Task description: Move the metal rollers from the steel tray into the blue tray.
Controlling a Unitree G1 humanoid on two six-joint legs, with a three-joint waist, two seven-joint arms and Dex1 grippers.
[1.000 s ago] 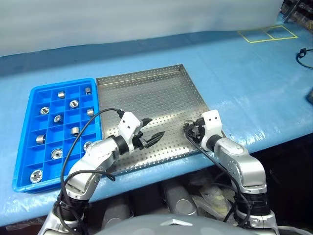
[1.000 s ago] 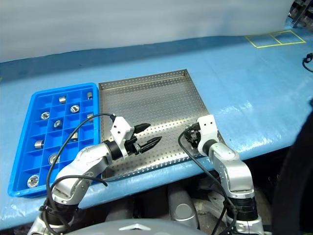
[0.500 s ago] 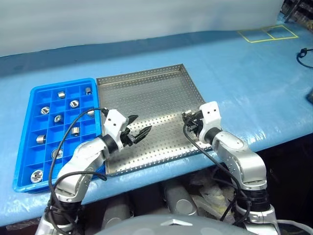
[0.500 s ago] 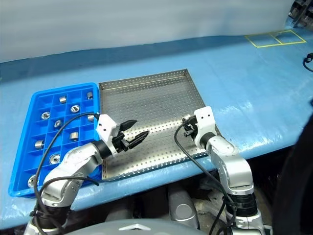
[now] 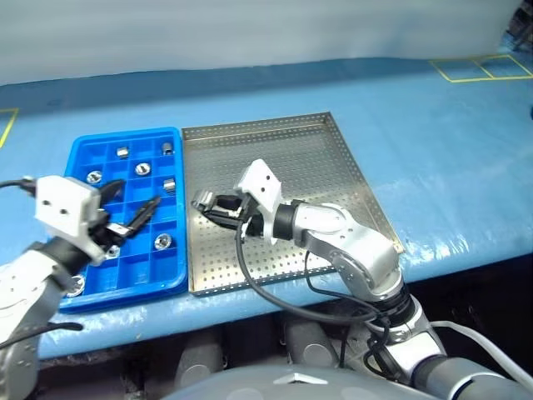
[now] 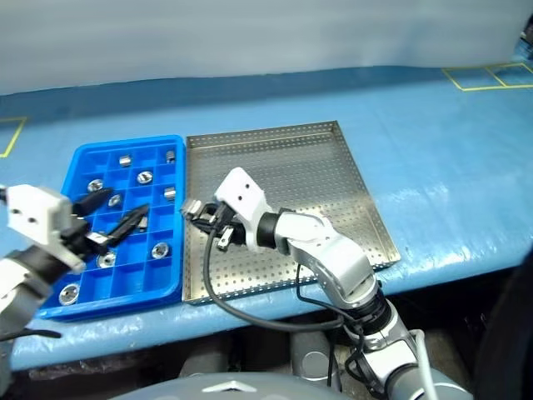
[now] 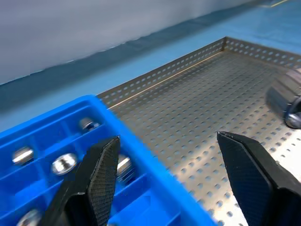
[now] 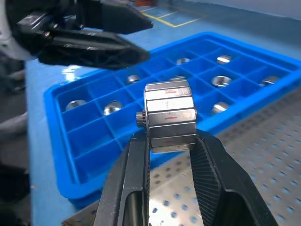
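Note:
My right gripper (image 5: 202, 203) is shut on a metal roller (image 8: 169, 113), a small faceted silver cylinder. It hangs above the left rim of the steel tray (image 5: 300, 158), next to the blue tray (image 5: 125, 133). My left gripper (image 5: 137, 197) stands open and holds nothing, over the middle of the blue tray. Several more metal rollers (image 5: 141, 169) lie in separate compartments of the blue tray. In the left wrist view the open fingers (image 7: 101, 165) frame the blue tray's corner and the perforated steel tray.
Both trays lie side by side on a blue table cover (image 5: 433, 150). The table's front edge runs just below the trays. Yellow tape squares (image 5: 479, 67) mark the far right corner.
The camera has shifted. Both arms swung left: the right gripper shut on a roller at the steel tray's right front and carried it to the left rim; the left gripper moved over the blue tray.

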